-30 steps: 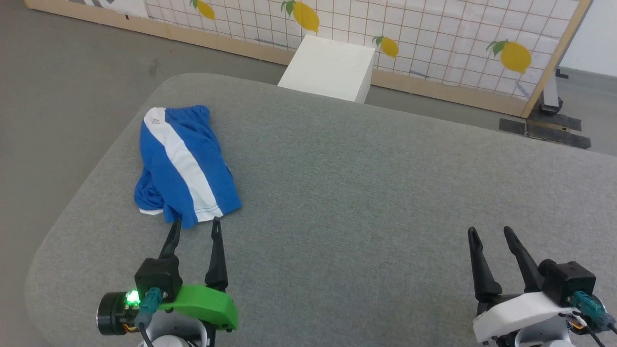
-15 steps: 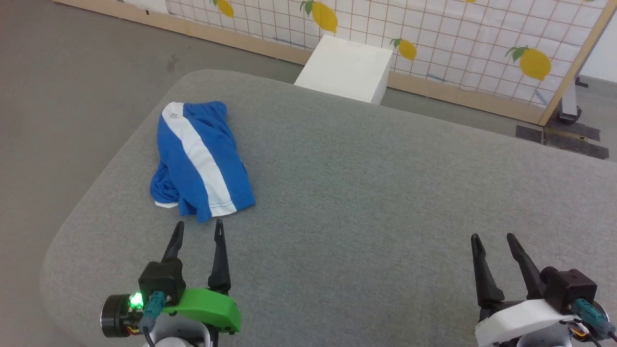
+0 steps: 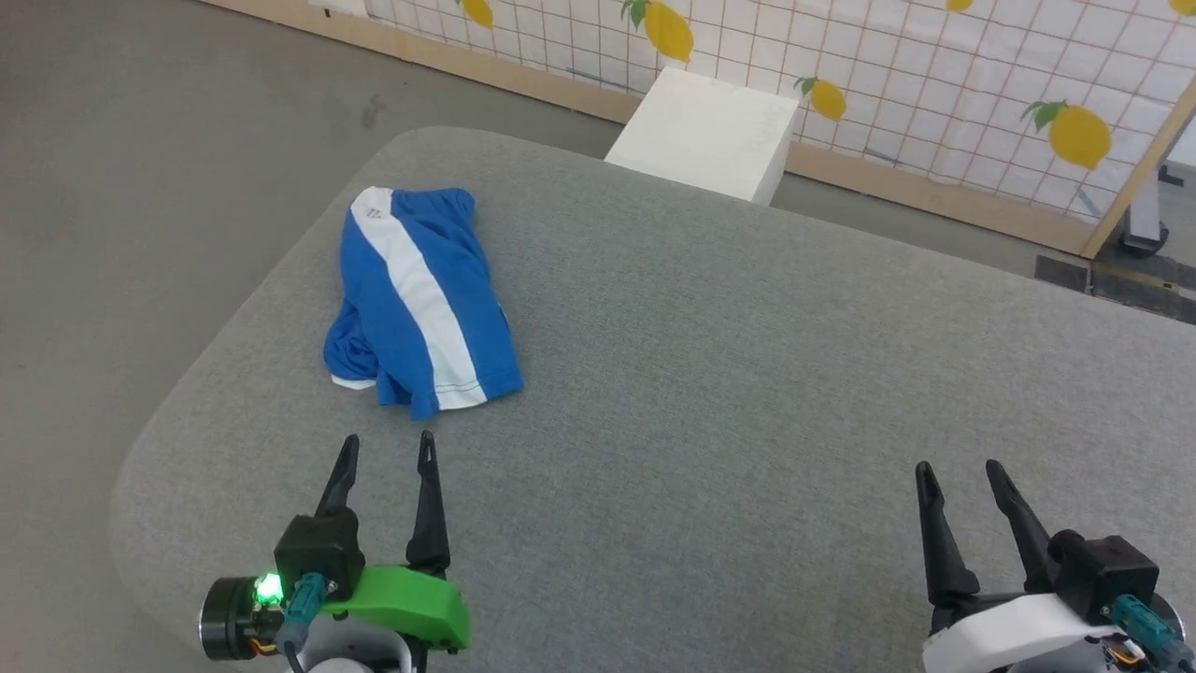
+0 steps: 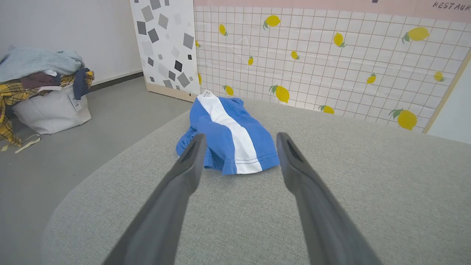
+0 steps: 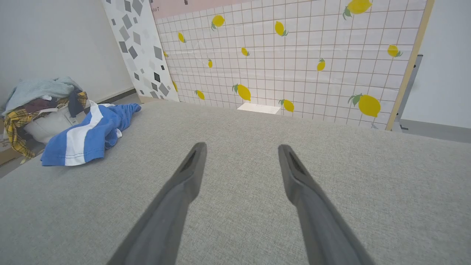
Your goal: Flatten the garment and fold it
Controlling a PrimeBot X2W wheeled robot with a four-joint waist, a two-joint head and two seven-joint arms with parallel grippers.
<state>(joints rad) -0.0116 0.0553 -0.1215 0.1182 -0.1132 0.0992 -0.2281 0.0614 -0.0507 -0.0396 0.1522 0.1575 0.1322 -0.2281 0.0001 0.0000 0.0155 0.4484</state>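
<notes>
Bunched shorts (image 3: 420,299) on the grey desk (image 3: 747,374), both grippers spread and empty.

The blue shorts with a white stripe lie crumpled near the desk's far left corner, with the waistband at the far end and the stitched hem toward the robot. The left gripper (image 3: 389,437) points at that hem from close by, fingers apart and not touching the cloth. The right gripper (image 3: 958,466) is well apart to the right, fingers apart over bare fabric. Beyond the desk stand a white box (image 3: 710,131) and a lemon-print panel (image 3: 934,75). A bag (image 4: 48,106) heaped with clothes sits on the floor.
</notes>
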